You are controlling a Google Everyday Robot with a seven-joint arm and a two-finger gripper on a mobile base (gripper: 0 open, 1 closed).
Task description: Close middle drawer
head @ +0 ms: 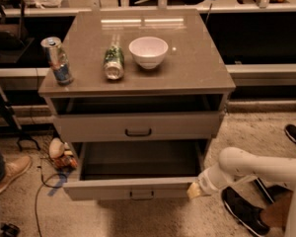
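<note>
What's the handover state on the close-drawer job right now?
The end effector is low at the right end of the middle drawer's front panel. Contact with the panel has been made.
The middle drawer is pulled well out, its interior is bare, and nothing is at its centre handle.
Done: the arm is in place at the drawer front.
Left: push the front straight in until the drawer is shut.
On the cabinet top are an upright can, a green container on its side and a white bowl, so a gentle push is probably wise.
</note>
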